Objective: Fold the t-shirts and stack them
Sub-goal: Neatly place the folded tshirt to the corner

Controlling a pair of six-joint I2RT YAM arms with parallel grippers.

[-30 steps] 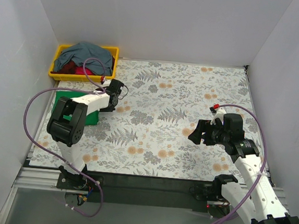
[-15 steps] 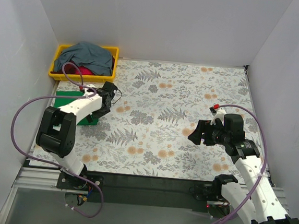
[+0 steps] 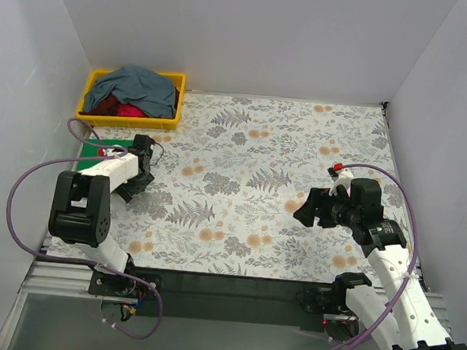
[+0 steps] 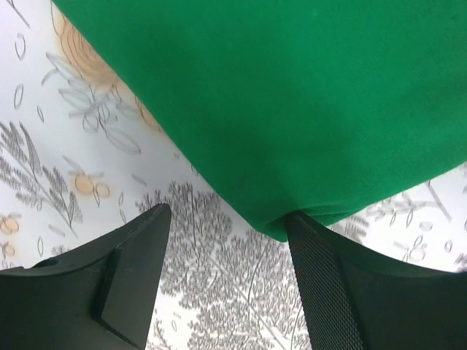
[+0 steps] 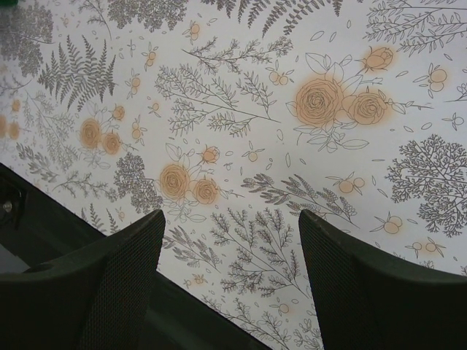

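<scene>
T-shirt (image 4: pixel 292 95), bright green, lies folded flat; left claw (image 4: pixel 228 213) spread, right claw (image 5: pixel 230 216) spread.

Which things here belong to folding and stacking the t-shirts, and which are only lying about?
Belong to the job:
- green t-shirt, lying flat at the left
- grey-blue t-shirt, heaped in the bin
- red t-shirt, also in the bin

Only lying about:
- yellow bin, which merely holds two of the shirts
- floral table cover

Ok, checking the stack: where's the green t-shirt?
Top view: the green t-shirt lies at the left edge of the table, below the yellow bin, left gripper at its corner.
</scene>
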